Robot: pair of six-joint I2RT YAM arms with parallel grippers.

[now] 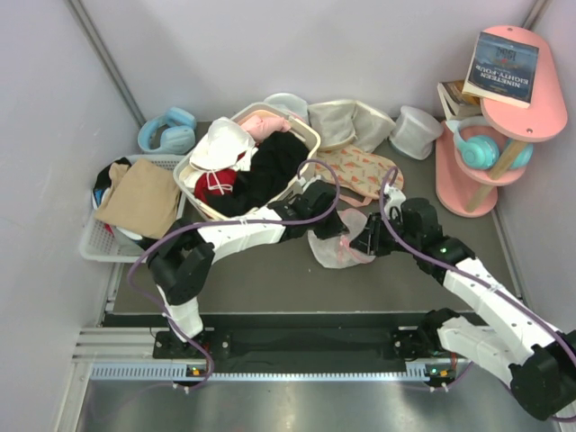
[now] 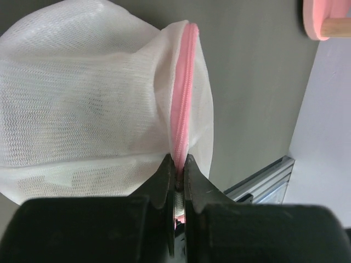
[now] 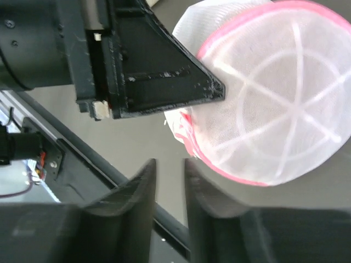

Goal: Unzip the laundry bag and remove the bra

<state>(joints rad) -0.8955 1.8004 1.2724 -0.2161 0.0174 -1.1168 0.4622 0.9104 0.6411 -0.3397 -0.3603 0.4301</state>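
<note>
The dark table (image 1: 270, 281) carries a cream laundry basket (image 1: 308, 135) at the back, heaped with clothes. In front of it the left arm stretches low across from a bent elbow. The right arm reaches in from the other side, so the 2 wrists meet mid-table. The laundry bag (image 1: 335, 249) lies between them, a layout that only the top view gives. The right wrist view alone shows the bag's round face, ribbed like a wheel. The right gripper (image 3: 169, 181) is just short of it, its 2 fingers a narrow gap apart around nothing. The left wrist view alone shows the pink zip (image 2: 185, 93), with the left gripper (image 2: 176, 175) pinched tight on its lower end.
</note>
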